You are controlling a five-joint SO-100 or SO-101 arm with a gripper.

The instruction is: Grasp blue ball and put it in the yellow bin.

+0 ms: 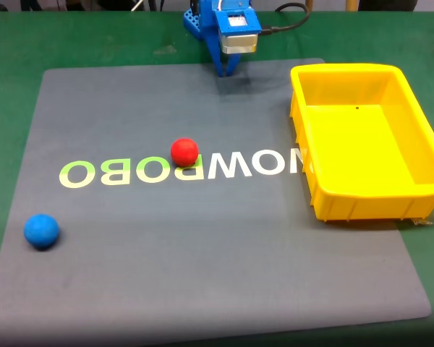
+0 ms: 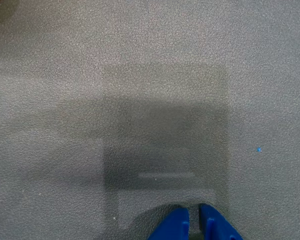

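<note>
Blue ball [image 1: 41, 230] near front; mat [image 1: 202, 275] lettering reads mirrored "OWROBO"

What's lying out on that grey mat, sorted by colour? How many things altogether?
Blue: 1, the blue ball
Red: 1, the red ball
Yellow: 1, the yellow bin
Total: 3 things on the grey mat, apart from the robot's blue gripper.
</note>
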